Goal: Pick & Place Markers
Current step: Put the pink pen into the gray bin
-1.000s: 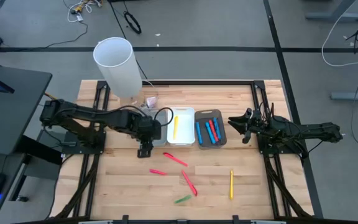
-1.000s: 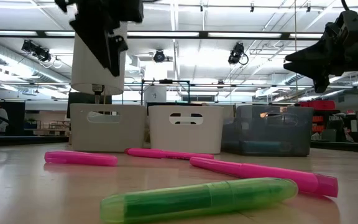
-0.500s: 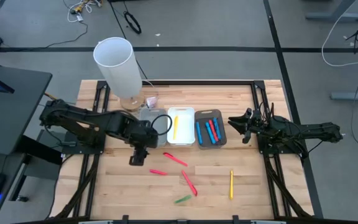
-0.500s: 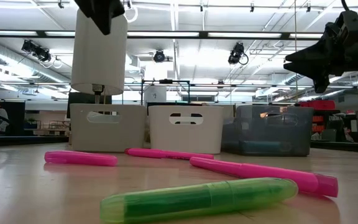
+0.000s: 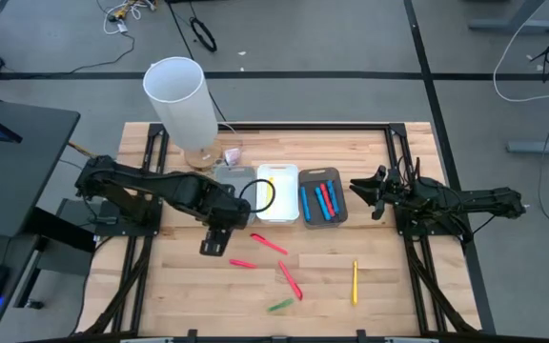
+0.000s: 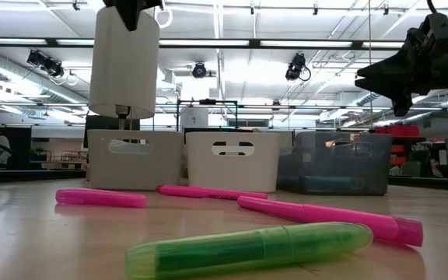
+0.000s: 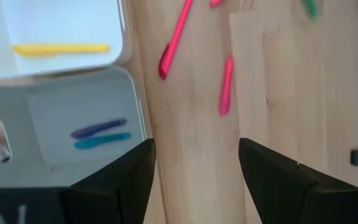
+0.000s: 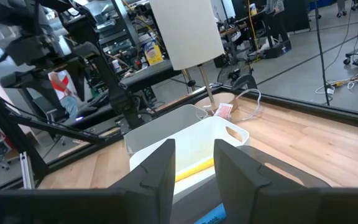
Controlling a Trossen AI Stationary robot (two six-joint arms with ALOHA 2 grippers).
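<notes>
Five markers lie loose on the wooden table: three pink ones (image 5: 269,244), (image 5: 242,263), (image 5: 290,280), a green one (image 5: 280,305) and a yellow one (image 5: 355,282). My left gripper (image 5: 212,245) hovers open above the table, left of the pink markers and just near of the bins. Its wrist view shows two pink markers (image 7: 174,40), (image 7: 227,93) ahead of the open fingers (image 7: 196,165). My right gripper (image 5: 358,189) waits mostly closed and raised, right of the grey bin (image 5: 322,171). The white bin (image 5: 277,169) holds a yellow marker (image 7: 61,48). The clear bin (image 7: 79,87) holds a purple (image 7: 98,129) and a teal one.
Three bins stand in a row at the table's middle; the grey one holds blue and red markers (image 5: 322,200). A tall white cylinder (image 5: 174,100) stands on a post at the far left behind the bins. Black frame rails run along the table's left and right sides.
My left gripper has moved from the bins' near side a little toward the table's near-left, has risen almost out of the low view, and has turned slightly. The markers and my right arm have kept still.
</notes>
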